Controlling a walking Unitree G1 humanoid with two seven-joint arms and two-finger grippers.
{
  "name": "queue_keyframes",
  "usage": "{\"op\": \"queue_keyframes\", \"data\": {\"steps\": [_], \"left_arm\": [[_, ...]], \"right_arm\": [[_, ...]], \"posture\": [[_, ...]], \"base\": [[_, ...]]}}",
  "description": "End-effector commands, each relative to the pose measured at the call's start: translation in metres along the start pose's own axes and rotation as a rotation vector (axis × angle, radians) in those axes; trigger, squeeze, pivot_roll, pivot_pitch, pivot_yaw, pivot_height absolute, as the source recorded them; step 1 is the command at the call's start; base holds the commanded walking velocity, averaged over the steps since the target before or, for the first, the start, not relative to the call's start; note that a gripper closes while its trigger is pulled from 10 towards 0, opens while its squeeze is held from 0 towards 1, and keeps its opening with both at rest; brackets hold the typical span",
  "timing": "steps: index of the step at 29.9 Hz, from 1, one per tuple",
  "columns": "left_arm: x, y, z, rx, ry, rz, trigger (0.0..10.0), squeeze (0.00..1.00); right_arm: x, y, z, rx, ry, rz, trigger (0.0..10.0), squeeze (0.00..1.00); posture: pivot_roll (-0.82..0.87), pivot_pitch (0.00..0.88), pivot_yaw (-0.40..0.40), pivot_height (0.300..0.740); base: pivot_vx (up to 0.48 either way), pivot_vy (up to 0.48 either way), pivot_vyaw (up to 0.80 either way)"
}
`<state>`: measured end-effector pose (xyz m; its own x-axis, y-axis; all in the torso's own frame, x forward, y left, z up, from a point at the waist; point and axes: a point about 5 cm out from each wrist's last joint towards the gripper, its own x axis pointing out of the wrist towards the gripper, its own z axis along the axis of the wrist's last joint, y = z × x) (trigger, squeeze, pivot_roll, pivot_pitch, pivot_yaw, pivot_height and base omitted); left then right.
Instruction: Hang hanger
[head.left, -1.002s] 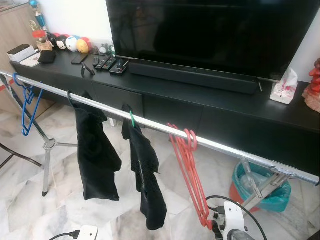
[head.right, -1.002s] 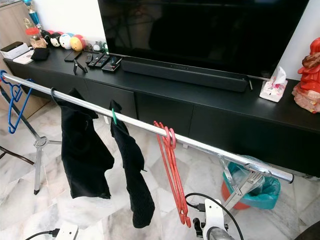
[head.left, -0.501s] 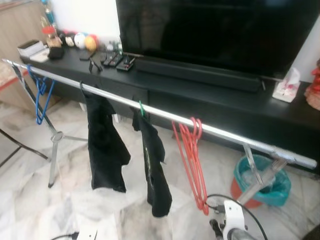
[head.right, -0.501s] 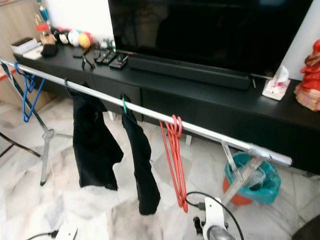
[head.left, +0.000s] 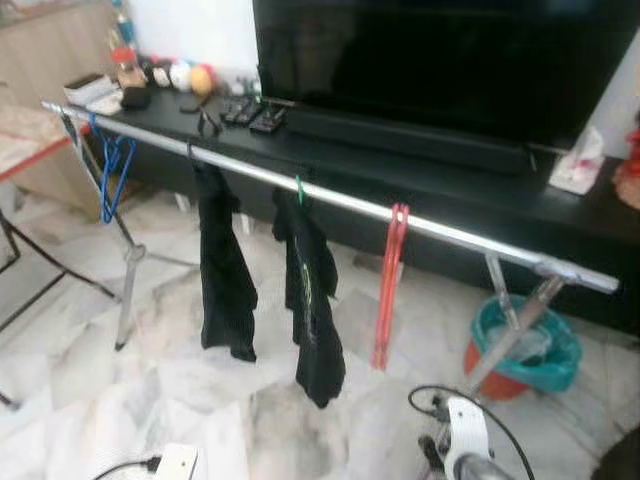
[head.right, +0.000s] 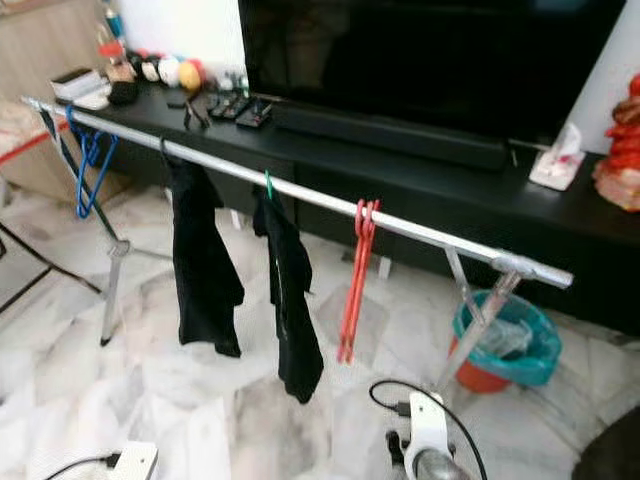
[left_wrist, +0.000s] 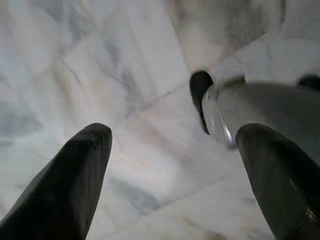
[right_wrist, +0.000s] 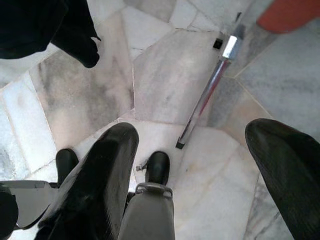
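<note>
Red hangers (head.left: 388, 290) hang on the silver rail (head.left: 440, 230) of a drying rack, right of middle. Left of them two black garments (head.left: 222, 265) (head.left: 310, 290) hang from the rail, one on a green hanger hook (head.left: 298, 187). A blue hanger (head.left: 112, 170) hangs near the rail's left end. My left gripper (left_wrist: 175, 170) hangs open over the marble floor with nothing between its fingers. My right gripper (right_wrist: 200, 165) is also open and empty, pointing down at the floor by the rack's leg (right_wrist: 205, 97).
Behind the rack stands a long black TV cabinet (head.left: 560, 215) with a large TV (head.left: 450, 60), remotes (head.left: 255, 115) and small toys. A teal bin (head.left: 525, 345) sits under the rail's right end. A white part of my left arm and a cable show in front.
The camera has drawn back and shifted, so the rack looks smaller and farther. The red hangers now hang edge-on. Nothing was taken hold of or let go.
</note>
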<state>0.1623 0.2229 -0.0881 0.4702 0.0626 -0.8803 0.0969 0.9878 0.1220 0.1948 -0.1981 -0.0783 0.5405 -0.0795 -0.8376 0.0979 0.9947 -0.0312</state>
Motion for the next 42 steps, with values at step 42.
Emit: {"op": "queue_keyframes", "data": {"steps": [42], "left_arm": [[-0.0006, -0.0005, -0.0064, 0.028, 0.034, -0.013, 10.0, 0.0]], "right_arm": [[0.0001, -0.0031, 0.0044, -0.008, -0.017, -0.026, 10.0, 0.0]], "posture": [[0.0, 0.0, 0.005, 0.74]], "base": [[0.0, 0.141, -0.07]]}}
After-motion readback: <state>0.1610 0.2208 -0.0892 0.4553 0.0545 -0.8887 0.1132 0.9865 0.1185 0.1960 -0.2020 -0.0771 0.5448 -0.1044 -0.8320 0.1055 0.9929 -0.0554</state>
